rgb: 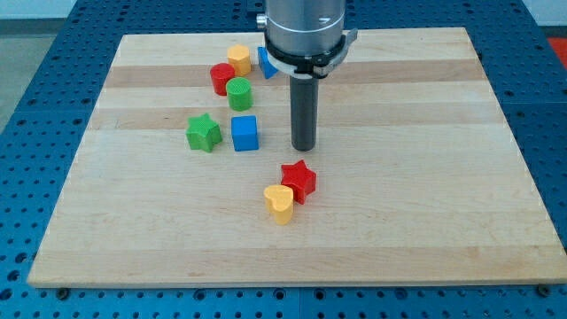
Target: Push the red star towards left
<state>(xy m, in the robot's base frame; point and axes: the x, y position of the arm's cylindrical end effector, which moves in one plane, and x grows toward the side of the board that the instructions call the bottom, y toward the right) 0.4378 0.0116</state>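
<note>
Camera view: pale wooden board (399, 221) over a blue perforated table (27, 62). Red star (299, 181) sits near centre, touching the yellow heart (279, 203) at its seven o'clock. The tip (304, 148) stands at the star's twelve o'clock, apart; no fingers, just rod.

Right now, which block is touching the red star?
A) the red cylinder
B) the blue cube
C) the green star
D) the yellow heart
D: the yellow heart sits right against the red star at its lower left side in the view, while the other blocks lie apart, further up the board.
</note>
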